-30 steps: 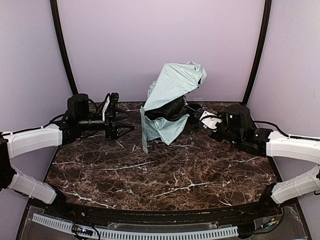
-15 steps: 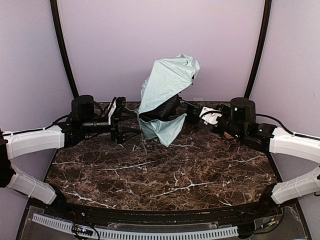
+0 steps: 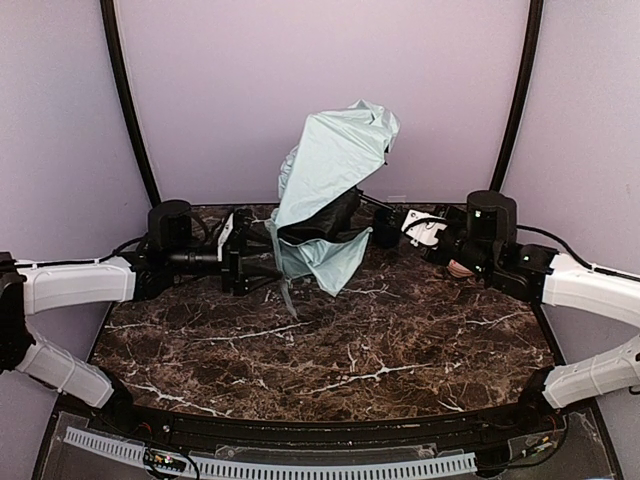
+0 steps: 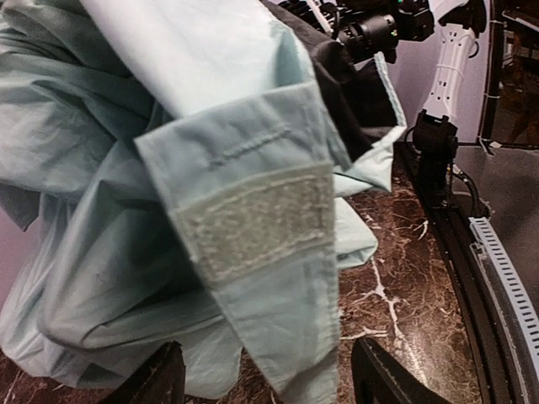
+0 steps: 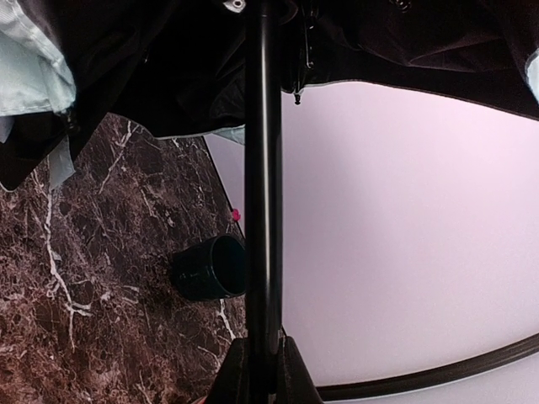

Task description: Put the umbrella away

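Note:
The umbrella [image 3: 335, 165] is half collapsed, its pale mint canopy bunched up above the far middle of the table, black underside showing. My right gripper [image 3: 416, 217] is shut on the thin black shaft [image 5: 263, 168] and holds the umbrella up. My left gripper [image 3: 262, 268] is open, its fingers [image 4: 160, 379] either side of the hanging mint closure strap [image 4: 261, 252] with its velcro patch. The strap hangs between the jaws, without contact that I can see. The handle is hidden.
A dark green cup [image 5: 210, 268] stands upright on the marble table [image 3: 330, 350] near the back wall, behind the umbrella. Purple walls and black curved poles [image 3: 128, 100] ring the table.
My left gripper has moved right, in under the canopy, to the hanging strap. My right gripper has shifted back and up a little, and the canopy has swung left.

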Controlling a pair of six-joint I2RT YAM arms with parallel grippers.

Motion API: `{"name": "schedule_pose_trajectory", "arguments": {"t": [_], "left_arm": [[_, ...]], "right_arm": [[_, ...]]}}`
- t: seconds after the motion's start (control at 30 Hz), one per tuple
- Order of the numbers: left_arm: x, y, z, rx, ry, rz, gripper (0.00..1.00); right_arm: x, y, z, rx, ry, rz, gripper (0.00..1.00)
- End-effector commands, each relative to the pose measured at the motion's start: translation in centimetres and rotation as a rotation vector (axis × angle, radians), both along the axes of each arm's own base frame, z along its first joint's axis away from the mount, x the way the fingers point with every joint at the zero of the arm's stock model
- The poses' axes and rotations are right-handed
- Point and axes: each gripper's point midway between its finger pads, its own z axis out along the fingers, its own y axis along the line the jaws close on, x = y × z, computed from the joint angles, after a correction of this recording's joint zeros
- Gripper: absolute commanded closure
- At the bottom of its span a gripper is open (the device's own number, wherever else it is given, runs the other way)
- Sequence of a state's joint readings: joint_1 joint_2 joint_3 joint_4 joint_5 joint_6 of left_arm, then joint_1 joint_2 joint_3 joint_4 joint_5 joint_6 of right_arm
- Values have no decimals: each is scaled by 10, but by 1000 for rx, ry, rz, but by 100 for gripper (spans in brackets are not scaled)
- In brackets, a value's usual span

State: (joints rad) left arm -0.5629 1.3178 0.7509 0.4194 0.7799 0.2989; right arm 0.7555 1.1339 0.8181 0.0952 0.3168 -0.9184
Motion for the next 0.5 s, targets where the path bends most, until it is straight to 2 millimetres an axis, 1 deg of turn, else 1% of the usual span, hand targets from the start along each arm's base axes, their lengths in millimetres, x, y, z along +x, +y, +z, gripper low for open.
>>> {"name": "schedule_pose_trajectory", "arguments": {"t": [0.0,0.1,0.13,0.17,0.2,0.27,0.37,0.47], "left_arm": [[-28,-9,1,-64,36,-174,28],[-22,-14,-4,-57,60,-167,27],[-19,-16,-7,-55,69,-162,29],[-16,-18,-9,-52,78,-157,35],[-15,-19,-9,-51,82,-158,44],[-16,-20,-10,-52,87,-174,64],[-24,-20,-10,-57,87,-215,99],[-30,-18,-17,-56,99,-236,100]], "right_arm": [[1,-2,65,178,-119,2,100],[0,-1,67,192,-118,15,100],[0,1,67,196,-116,22,100],[-1,1,68,200,-115,27,100],[-2,2,69,204,-114,32,100],[-4,2,72,216,-115,38,100],[-7,2,77,243,-99,61,100],[-12,3,89,286,-84,88,100]]}}
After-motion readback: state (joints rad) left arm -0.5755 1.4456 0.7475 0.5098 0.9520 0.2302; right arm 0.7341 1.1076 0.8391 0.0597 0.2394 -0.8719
